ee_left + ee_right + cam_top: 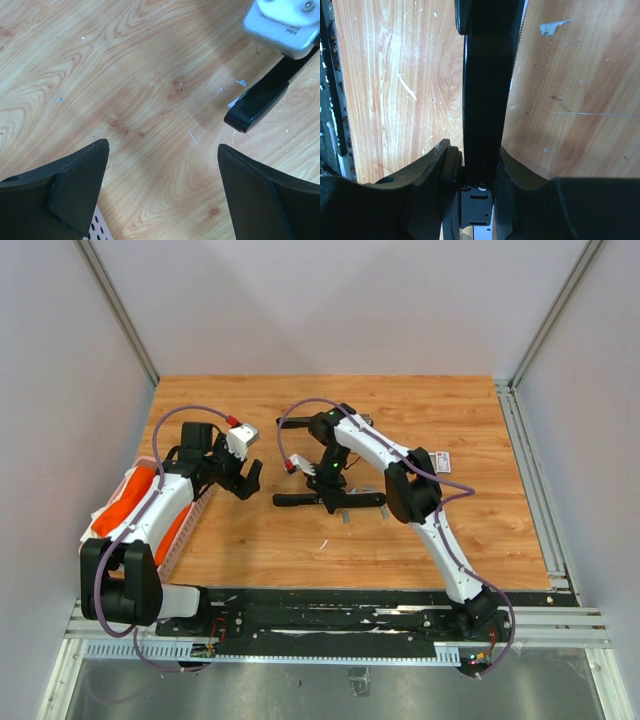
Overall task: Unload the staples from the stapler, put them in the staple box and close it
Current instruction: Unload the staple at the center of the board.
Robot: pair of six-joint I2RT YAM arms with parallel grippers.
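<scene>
A black stapler (352,501) is held just above the middle of the wooden table. My right gripper (326,486) is shut on it from above. In the right wrist view the fingers (440,165) press both sides of the stapler's long black arm (482,90). My left gripper (246,478) is open and empty, hovering left of the stapler, whose tip shows in the left wrist view (257,102). A small silvery-grey strip (344,514), maybe staples, lies against the stapler's near side. Another grey bit (552,27) lies on the wood. Any staples inside the stapler are hidden.
A small white box with red print (443,461) lies right of the stapler. An orange and white perforated basket (178,530) sits at the table's left edge under my left arm. Grey walls close in the back and sides.
</scene>
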